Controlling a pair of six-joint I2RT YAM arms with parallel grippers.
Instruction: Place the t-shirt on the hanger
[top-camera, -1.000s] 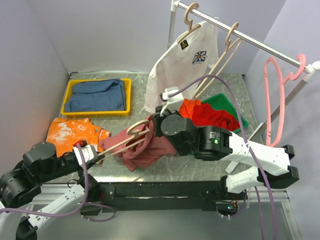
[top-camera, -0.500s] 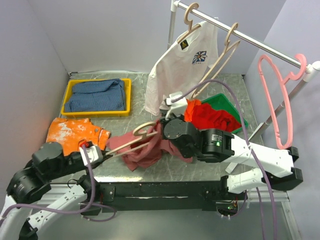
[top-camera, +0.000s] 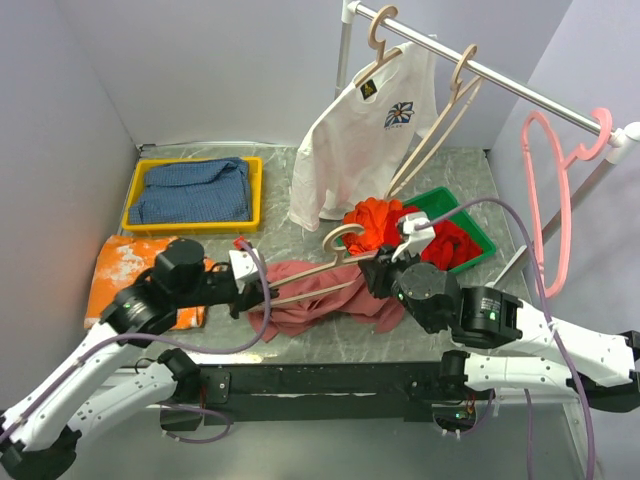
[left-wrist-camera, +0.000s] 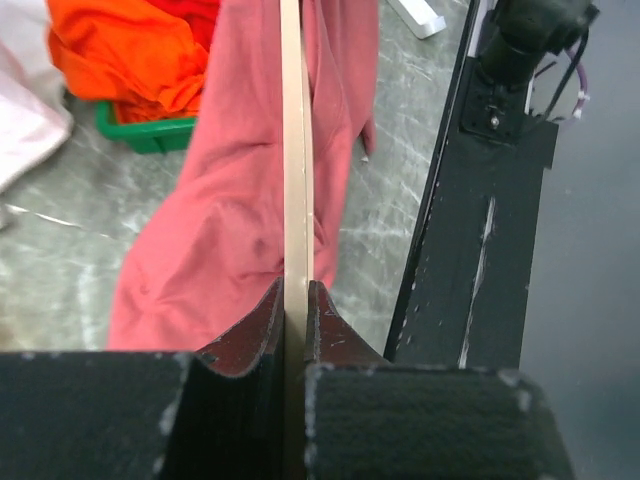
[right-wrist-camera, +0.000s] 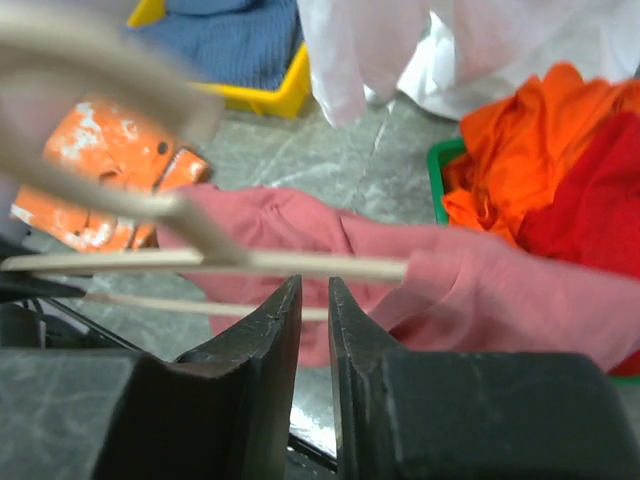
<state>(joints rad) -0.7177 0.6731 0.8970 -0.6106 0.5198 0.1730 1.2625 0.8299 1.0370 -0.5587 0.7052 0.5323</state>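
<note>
Tabletop (top-camera: 275, 210): grey marbled surface carrying all items below.
Hanger (left-wrist-camera: 293, 150): light wood, lying nearly level above the tabletop between the two hands; one end clamped in the left hand, bars running toward the right hand; hook (right-wrist-camera: 110, 70) blurred, close to the right wrist lens.
T-shirt (top-camera: 305, 308): dusty rose, bunched on the tabletop under and around the hanger; partly draped over the bars, one end drawn up toward the right hand.
Left hand (top-camera: 262, 293): closed tight on the edge of the hanger bar, fingers (left-wrist-camera: 250, 340) pressing it from both sides.
Right hand (top-camera: 378, 272): fingers (right-wrist-camera: 270, 340) nearly together, a thin slit between them; tips at the t-shirt just below the hanger bars; pinching of cloth cannot be told.
Green bin (top-camera: 455, 205): behind the right hand, heaped with red and orange clothes (top-camera: 380, 222).
Yellow tray (top-camera: 190, 225): far left, holding a folded blue garment (top-camera: 190, 190).
Orange garment (top-camera: 125, 265): flat on the tabletop at the left, partly under the left arm.
Rail (top-camera: 500, 80): metal, upper right; white t-shirt with a logo (top-camera: 350, 150) hung on a wooden hanger, a bare wooden hanger (top-camera: 450, 100) beside it, pink hanger (top-camera: 550, 200) at the far end.
</note>
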